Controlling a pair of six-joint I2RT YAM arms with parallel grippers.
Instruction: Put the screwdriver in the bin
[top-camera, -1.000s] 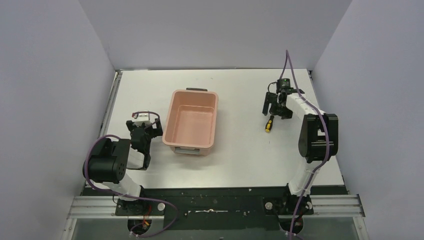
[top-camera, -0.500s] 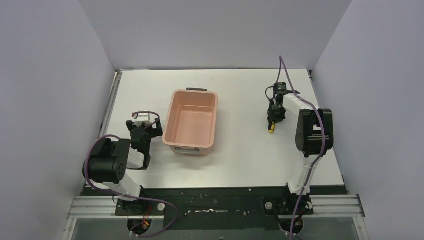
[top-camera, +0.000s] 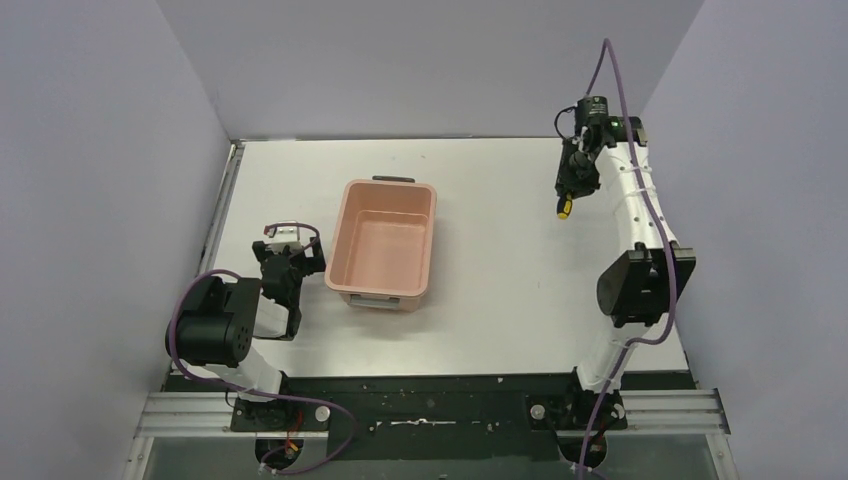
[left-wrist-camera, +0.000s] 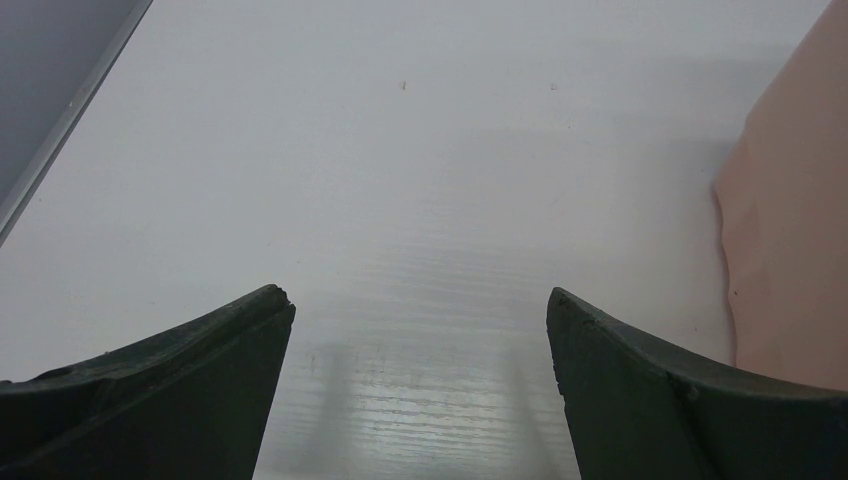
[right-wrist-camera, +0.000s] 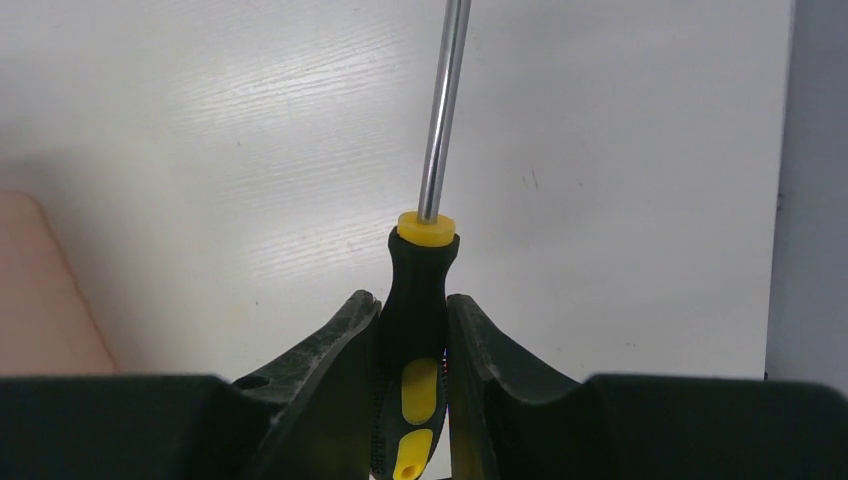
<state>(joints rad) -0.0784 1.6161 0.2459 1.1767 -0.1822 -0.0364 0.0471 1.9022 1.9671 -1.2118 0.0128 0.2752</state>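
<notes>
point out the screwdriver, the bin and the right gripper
screwdriver (right-wrist-camera: 428, 228), right wrist view, yellow collar of the handle
bin (top-camera: 385, 245), top view, bare floor
right gripper (right-wrist-camera: 412, 308), right wrist view, midway between fingertips

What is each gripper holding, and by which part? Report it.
The right gripper clamps the screwdriver by its black-and-yellow handle, shaft pointing out past the jaws. The left gripper holds nothing.
</notes>
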